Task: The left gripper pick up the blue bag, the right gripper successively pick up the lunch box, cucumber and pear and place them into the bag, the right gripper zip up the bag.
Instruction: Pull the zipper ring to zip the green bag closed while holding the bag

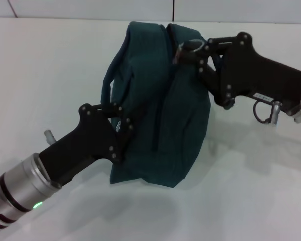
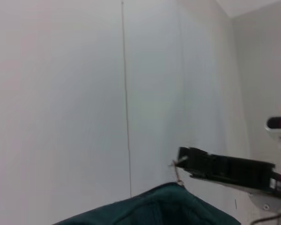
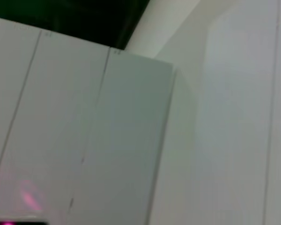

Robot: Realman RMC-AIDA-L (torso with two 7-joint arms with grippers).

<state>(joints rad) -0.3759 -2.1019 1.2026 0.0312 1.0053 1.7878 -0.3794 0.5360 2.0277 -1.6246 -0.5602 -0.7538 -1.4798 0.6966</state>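
On the white surface the bag stands bulging, no food in sight, left gripper clamped on its side, right gripper apparently pinching the zipper pull at its top, so I judge zipping nearly finished.

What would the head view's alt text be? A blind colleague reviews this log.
A blue bag stands on a white table, held from both sides: the left gripper clamps its near side, and the right gripper pinches its top by the zipper.
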